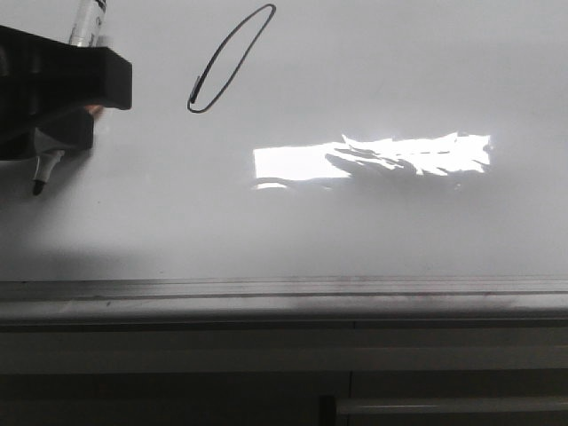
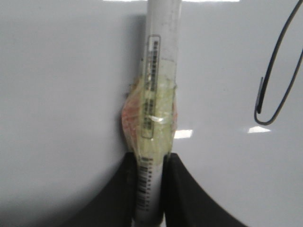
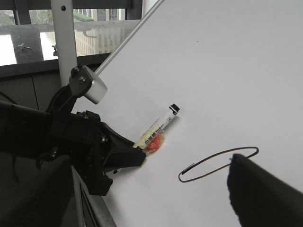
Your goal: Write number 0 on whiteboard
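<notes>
From my seat the thin black slanted oval number 0 (image 1: 232,59) sits upper middle on the glossy white whiteboard (image 1: 355,222), my left gripper (image 1: 75,84) clamps the taped white marker pen (image 1: 49,164) upper left, tip seemingly lifted off so nothing smears, and I can't tell the right gripper's (image 3: 262,189) state.

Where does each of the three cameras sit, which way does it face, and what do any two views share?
Front view: looks forward over the large glossy white whiteboard; the left tool shows, clamping a white marker pen.
Left wrist view: sits on the left arm, looks along the pen between the tool's black fingers.
Right wrist view: sits on the right arm, looks across the board at the left tool; a dark blurred finger shows.
All share the thin black drawn oval loop.
</notes>
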Available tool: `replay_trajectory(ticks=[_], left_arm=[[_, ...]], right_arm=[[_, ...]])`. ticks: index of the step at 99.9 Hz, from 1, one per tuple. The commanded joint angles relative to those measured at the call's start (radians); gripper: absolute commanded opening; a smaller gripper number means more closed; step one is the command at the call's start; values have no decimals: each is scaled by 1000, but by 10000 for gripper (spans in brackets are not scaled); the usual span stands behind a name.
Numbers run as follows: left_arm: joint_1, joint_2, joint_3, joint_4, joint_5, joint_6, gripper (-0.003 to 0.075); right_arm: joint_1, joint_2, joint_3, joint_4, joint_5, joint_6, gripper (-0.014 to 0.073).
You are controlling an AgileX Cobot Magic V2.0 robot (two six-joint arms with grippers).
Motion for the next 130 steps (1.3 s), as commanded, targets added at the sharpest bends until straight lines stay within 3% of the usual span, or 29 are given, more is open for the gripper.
replay_trajectory(ticks=[1, 15, 34, 44, 84, 121, 126, 130], left_arm=[[4, 2, -20, 14, 68, -38, -19], [4, 2, -20, 16, 72, -51, 10], [4, 2, -20, 16, 76, -51, 302], [4, 2, -20, 16, 88, -51, 389], [-37, -58, -20, 3, 132, -12, 393], [-247, -220, -20, -116, 199, 148, 388], [-285, -244, -20, -140, 218, 180, 384], [-321, -266, -20, -151, 237, 206, 358]], right_arm=[[-1, -7, -27, 13, -27, -2, 577], [-1, -7, -27, 13, -27, -2, 577], [-1, -7, -27, 13, -25, -2, 577], [-1, -7, -27, 13, -25, -2, 577], [-1, -29, -27, 9, -24, -2, 577], [-1, -132, 101, 9, -19, -2, 577], [-1, -164, 140, 9, -19, -2, 553], [-1, -195, 174, 9, -17, -2, 486]])
